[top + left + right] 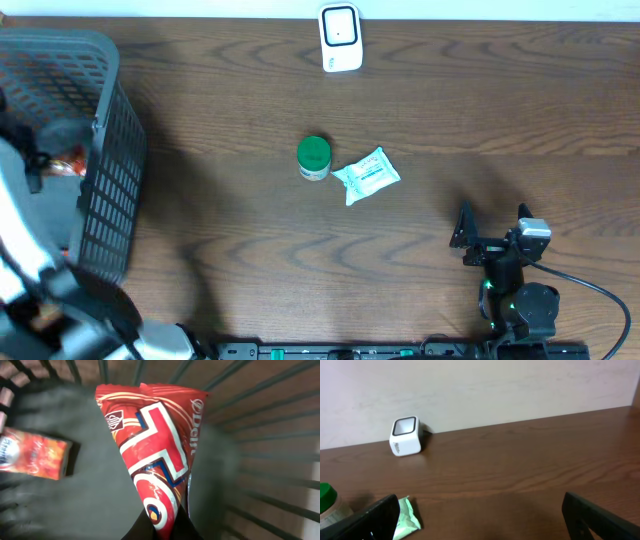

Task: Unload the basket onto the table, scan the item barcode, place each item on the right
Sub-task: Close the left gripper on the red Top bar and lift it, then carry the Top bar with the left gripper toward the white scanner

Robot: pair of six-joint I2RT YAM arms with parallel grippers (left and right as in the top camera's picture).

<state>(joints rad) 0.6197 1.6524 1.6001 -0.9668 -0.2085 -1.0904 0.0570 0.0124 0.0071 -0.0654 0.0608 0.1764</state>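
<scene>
Inside the grey basket [260,435], my left gripper [168,524] is shut on the lower end of a red snack bag [155,445] printed with white and blue. The bag's barcode does not show. The white barcode scanner [340,38] stands at the far edge of the table, also in the right wrist view as the scanner [405,436]. My right gripper [493,228] rests open near the table's front right, and nothing lies between its fingers [372,519].
An orange-red box [32,454] lies in the basket beside the bag. The basket [105,150] stands at the table's left end. A green-lidded jar [314,157] and a pale green packet [366,176] lie mid-table.
</scene>
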